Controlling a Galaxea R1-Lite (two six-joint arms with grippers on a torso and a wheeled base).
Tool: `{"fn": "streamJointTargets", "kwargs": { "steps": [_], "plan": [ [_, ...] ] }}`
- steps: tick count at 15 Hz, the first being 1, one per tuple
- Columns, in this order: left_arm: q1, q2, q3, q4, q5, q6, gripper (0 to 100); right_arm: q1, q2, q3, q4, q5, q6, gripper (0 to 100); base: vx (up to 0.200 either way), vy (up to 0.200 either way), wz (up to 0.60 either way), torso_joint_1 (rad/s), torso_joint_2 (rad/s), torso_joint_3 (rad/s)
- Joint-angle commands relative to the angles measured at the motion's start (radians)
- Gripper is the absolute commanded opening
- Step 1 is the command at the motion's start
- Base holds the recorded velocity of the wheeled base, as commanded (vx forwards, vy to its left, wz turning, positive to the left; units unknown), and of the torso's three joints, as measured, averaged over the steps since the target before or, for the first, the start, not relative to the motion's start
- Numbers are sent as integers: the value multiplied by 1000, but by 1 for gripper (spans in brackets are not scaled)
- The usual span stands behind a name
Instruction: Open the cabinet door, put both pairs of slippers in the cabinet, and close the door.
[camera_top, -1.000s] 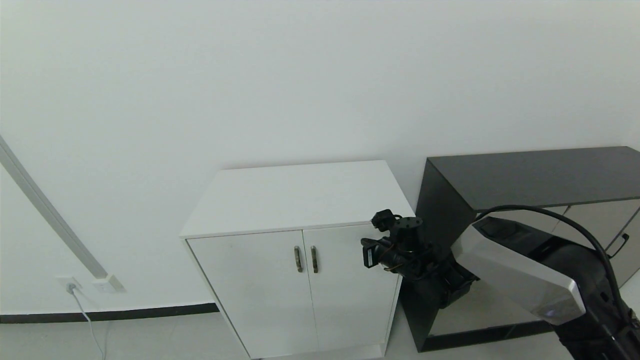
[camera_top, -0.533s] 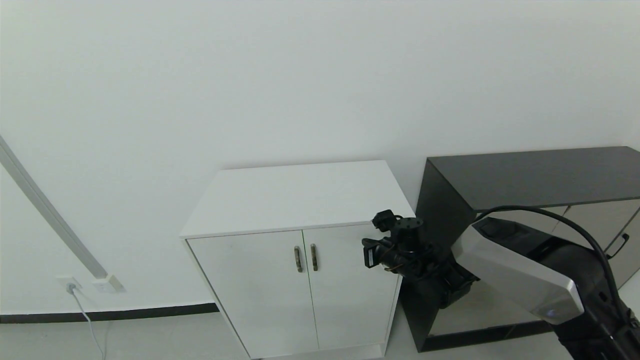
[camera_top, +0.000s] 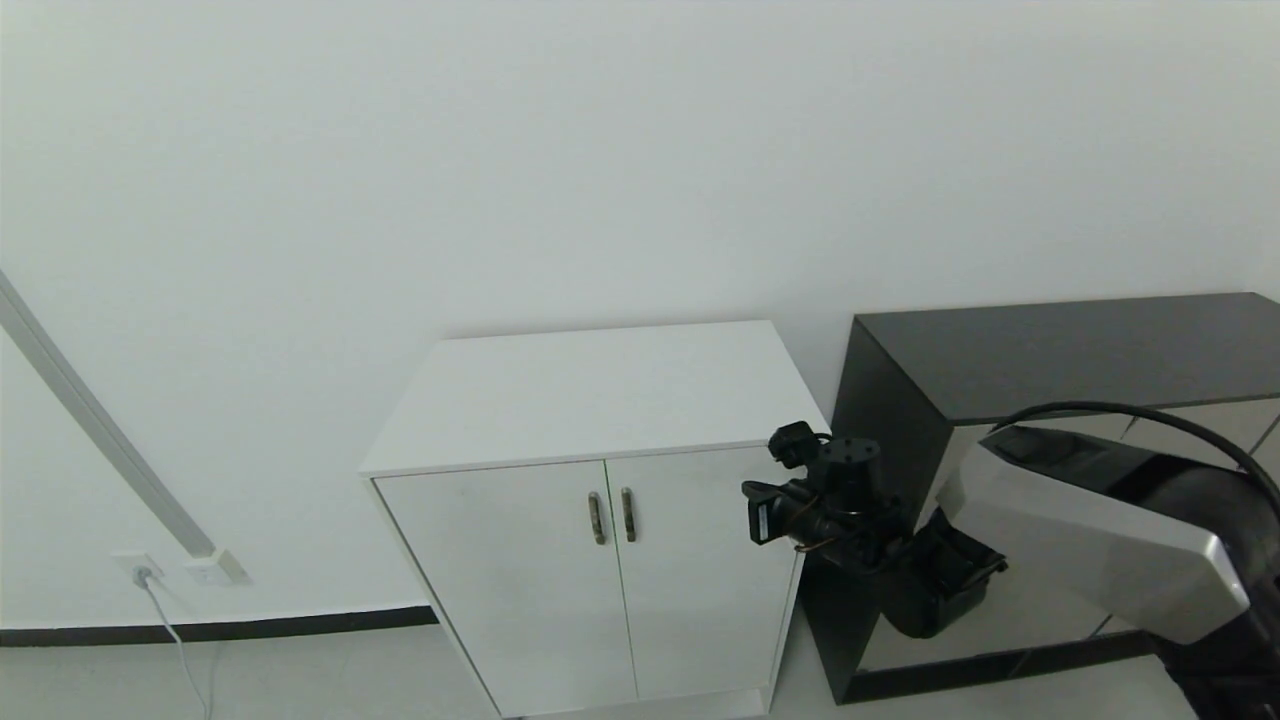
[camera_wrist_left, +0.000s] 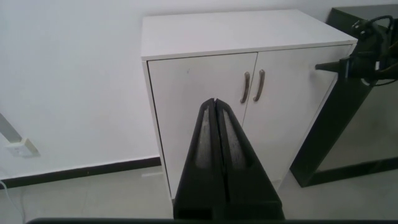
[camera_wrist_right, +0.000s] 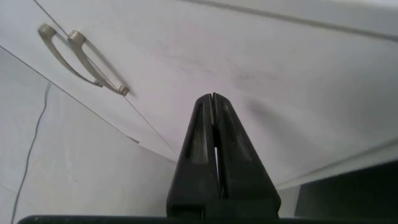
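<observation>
The white cabinet (camera_top: 590, 395) stands against the wall with both doors closed. Its two metal handles (camera_top: 612, 516) sit side by side at the centre seam. My right gripper (camera_top: 757, 522) is shut and empty, level with the handles, in front of the right door's outer edge. In the right wrist view the shut right gripper (camera_wrist_right: 213, 99) points at the right door (camera_wrist_right: 261, 68), and the handles (camera_wrist_right: 84, 57) lie off to one side. My left gripper (camera_wrist_left: 214, 102) is shut and empty, farther back, facing the left door (camera_wrist_left: 199, 93). The handles (camera_wrist_left: 252, 87) and the right gripper (camera_wrist_left: 321, 66) also appear there.
A black cabinet (camera_top: 1050, 350) with grey doors stands directly right of the white one. A wall socket with a plugged cable (camera_top: 145, 577) is low on the wall at the left. Bare floor (camera_wrist_left: 112, 193) lies in front of the cabinets.
My right arm has drawn back to the right and slightly down, taking the shut gripper farther from the handles. The cabinet doors have not moved.
</observation>
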Motion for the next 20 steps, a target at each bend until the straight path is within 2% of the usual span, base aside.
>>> {"fn": "streamJointTargets", "kwargs": {
  "steps": [1, 6, 11, 20],
  "plan": [
    [0, 2, 0, 0, 1, 0, 0, -27, -129, 135, -51, -1, -1, 0, 0, 0, 0, 0, 0, 0],
    [0, 2, 0, 0, 1, -2, 0, -128, -305, 399, -154, -1, -6, 0, 0, 0, 0, 0, 0, 0],
    [0, 2, 0, 0, 1, -2, 0, -235, -495, 618, -183, -1, -6, 0, 0, 0, 0, 0, 0, 0],
    [0, 2, 0, 0, -1, -2, 0, -274, -906, 1033, -180, -1, -26, 0, 0, 0, 0, 0, 0, 0]
  ]
}}
